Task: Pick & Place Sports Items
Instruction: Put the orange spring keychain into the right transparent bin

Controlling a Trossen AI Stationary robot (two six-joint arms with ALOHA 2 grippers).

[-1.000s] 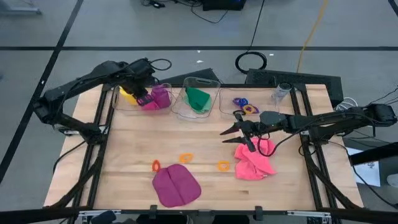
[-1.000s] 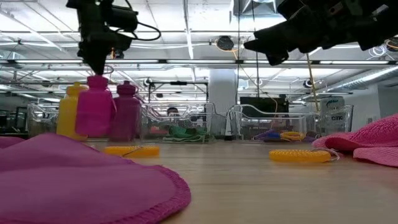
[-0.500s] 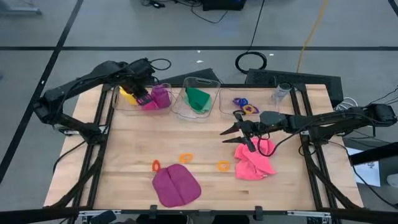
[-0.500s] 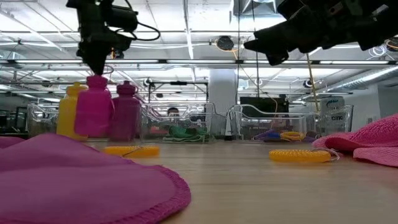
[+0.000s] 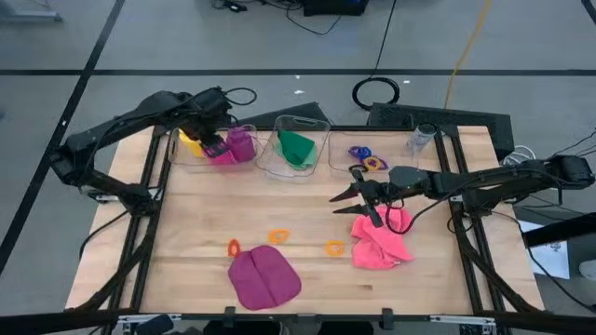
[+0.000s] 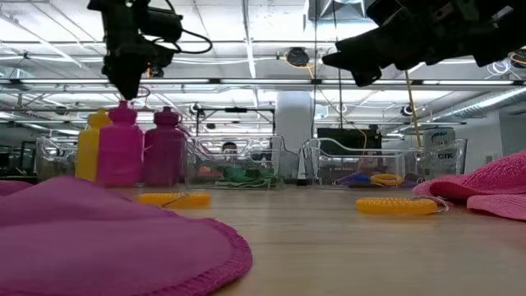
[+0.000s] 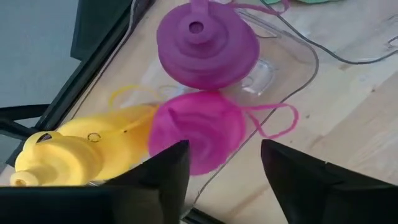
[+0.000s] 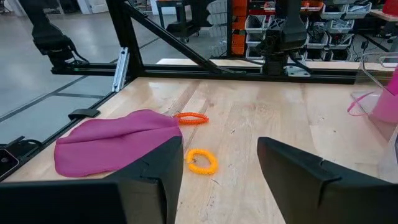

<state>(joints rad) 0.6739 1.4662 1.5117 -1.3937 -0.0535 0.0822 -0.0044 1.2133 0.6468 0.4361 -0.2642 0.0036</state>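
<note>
The magenta bottle (image 7: 198,138) is seen standing in the far-left bin (image 5: 186,154), between the yellow bottle (image 7: 68,149) and the purple bottle (image 7: 207,45), with the left gripper (image 7: 221,163) just above it, its fingers spread and nothing held. The green cloth (image 5: 297,147) is already binned. The magenta cloth (image 5: 264,278), the pink cloth (image 5: 380,242) and the orange rings (image 5: 278,236) on the table are judged left to do; the right gripper (image 5: 343,198) hangs parted and empty beside the pink cloth.

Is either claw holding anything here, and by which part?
Nothing is held. The left claw stands open above the magenta bottle; the right claw is open and empty.
</note>
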